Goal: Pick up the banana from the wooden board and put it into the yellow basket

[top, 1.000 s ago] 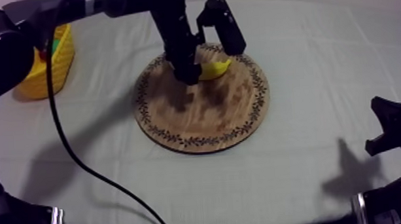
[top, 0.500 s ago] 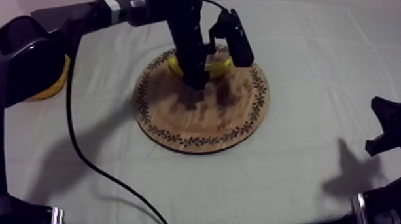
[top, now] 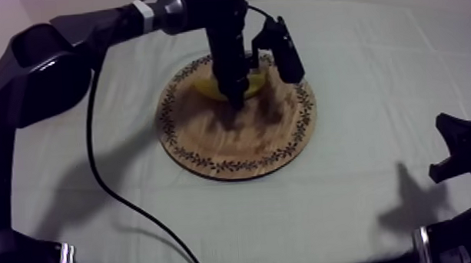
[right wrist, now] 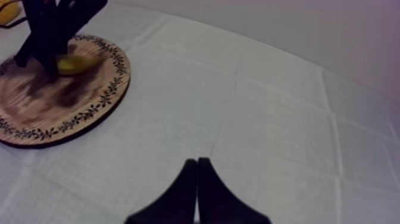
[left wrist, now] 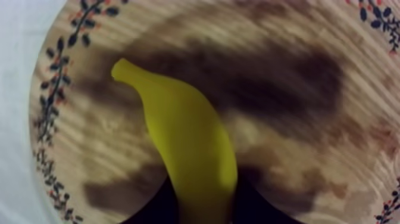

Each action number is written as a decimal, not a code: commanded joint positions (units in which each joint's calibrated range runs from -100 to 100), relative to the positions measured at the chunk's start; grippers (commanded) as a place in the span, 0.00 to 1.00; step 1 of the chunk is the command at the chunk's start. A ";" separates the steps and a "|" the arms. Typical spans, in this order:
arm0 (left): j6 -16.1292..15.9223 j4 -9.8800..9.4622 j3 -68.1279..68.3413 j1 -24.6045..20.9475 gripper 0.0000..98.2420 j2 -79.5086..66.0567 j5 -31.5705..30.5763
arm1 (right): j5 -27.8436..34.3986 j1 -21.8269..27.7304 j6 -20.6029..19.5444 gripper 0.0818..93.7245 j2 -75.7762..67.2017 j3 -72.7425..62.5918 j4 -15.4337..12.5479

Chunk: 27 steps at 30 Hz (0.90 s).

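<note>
The yellow banana [left wrist: 190, 143] lies on the round wooden board [top: 231, 145], toward its far side. My left gripper [top: 234, 94] reaches down onto it from the upper left. Its black fingers [left wrist: 152, 205] press against both sides of the banana's middle, shut on it. The banana's tip points away from the gripper across the board [left wrist: 286, 89]. A corner of the yellow basket [right wrist: 5, 12] peeks out beyond the board [right wrist: 53, 113] and the left arm. My right gripper [right wrist: 197, 161] is shut on nothing, resting low at the table's right side [top: 462, 148].
The grey-white cloth [top: 374, 72] is bare to the right of and in front of the board. My left arm [top: 58, 65] stretches across the table's far left.
My left gripper has shifted right and toward the near side over the banana and come down onto it. The left arm now covers the basket in the top view. My right arm is still.
</note>
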 commanded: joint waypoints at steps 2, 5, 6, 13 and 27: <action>0.98 -0.12 2.36 -0.33 0.09 -2.84 0.11 | -0.02 0.01 0.00 0.00 0.03 -0.03 0.03; 2.22 -0.11 5.59 -1.30 0.08 -7.96 0.18 | -0.02 0.01 0.00 0.00 0.03 -0.03 0.03; 2.69 -0.14 6.75 -1.78 0.07 -10.16 0.19 | -0.02 0.01 0.00 0.00 0.03 -0.03 0.03; 5.34 -1.68 8.76 -7.03 0.08 -25.15 5.86 | -0.02 0.01 0.00 0.00 0.03 -0.03 0.03; 6.31 -2.50 4.67 -22.61 0.07 -39.37 11.59 | -0.02 0.01 0.00 0.00 0.03 -0.03 0.03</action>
